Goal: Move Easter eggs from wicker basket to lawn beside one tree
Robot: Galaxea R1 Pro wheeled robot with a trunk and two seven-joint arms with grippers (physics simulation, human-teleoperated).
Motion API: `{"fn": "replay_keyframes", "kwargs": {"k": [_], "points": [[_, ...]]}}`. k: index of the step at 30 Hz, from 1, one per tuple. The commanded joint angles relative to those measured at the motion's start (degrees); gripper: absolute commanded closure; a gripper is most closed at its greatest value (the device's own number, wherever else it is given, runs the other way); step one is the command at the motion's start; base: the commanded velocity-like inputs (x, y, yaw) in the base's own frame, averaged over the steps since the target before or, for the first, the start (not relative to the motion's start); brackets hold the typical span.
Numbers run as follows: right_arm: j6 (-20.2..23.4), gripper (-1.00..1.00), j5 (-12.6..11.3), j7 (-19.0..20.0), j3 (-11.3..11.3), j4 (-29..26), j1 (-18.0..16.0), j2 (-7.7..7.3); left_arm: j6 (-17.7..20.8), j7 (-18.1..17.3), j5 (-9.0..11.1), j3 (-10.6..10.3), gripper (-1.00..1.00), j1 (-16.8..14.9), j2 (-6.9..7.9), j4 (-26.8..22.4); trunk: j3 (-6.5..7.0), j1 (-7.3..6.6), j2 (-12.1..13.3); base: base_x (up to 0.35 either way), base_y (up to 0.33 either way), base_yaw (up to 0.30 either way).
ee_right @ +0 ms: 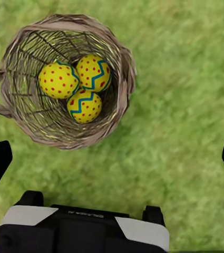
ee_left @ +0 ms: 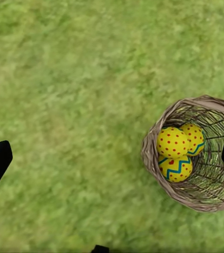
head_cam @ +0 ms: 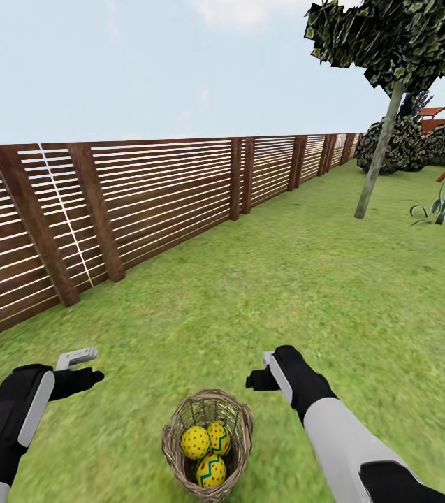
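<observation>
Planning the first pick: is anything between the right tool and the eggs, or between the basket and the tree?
Nothing visible blocks either. The right tool hangs above open lawn beside the wicker basket, whose top is uncovered over the three Easter eggs. Bare grass runs to the tree.

- Bright, even daylight covers all views; no light source or glare shows.
- The short green grass lawn (head_cam: 306,279) looks smeared and soft in both wrist views.
- The slatted brown wooden fence (head_cam: 145,195) bows near the head view's left edge.
- The round tan wicker basket (ee_right: 119,68) casts no distinct shadow.
</observation>
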Motion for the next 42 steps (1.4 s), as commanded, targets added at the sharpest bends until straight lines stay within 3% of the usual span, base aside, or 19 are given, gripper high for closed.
{"fn": "replay_keyframes", "kwargs": {"k": [1, 11, 21, 28, 42], "points": [[-0.07, -1.0, -0.1, -0.82, 0.0, 0.96, -0.55, 0.02, 0.26, 0.06, 0.25, 0.06, -1.0, -0.05, 0.03, -0.03, -0.13, 0.04, -0.13, 0.0, 0.0, 0.0], [-1.19, -1.0, -0.41, -5.12, 0.2, 5.13, -2.37, 0.02, 0.26, -0.11, 0.08, 0.1, -1.0, -0.05, 0.72, 2.42, -0.13, 0.04, -0.13, 0.0, 0.0, 0.0], [-1.23, -1.0, -0.36, -5.39, 0.52, 5.85, -2.53, 0.02, 0.1, -0.28, 0.2, 0.11, -1.0, -0.05, 0.99, 5.67, -1.93, 2.23, -4.14, 0.0, 0.0, 0.0], [-1.23, -1.0, -0.34, -5.37, 0.66, 5.79, -3.32, 0.02, -0.07, -0.18, 0.21, 0.1, -1.0, -0.05, 0.99, 5.77, -1.93, 2.23, -4.14, 0.0, 0.0, 0.0], [-1.31, -1.0, -0.48, -4.81, 0.79, 5.96, -4.38, 0.02, -1.07, 0.12, 0.06, 0.1, -1.0, -0.05, 1.0, 6.03, -4.44, 5.31, -9.76, 0.0, 0.0, 0.0]]}}
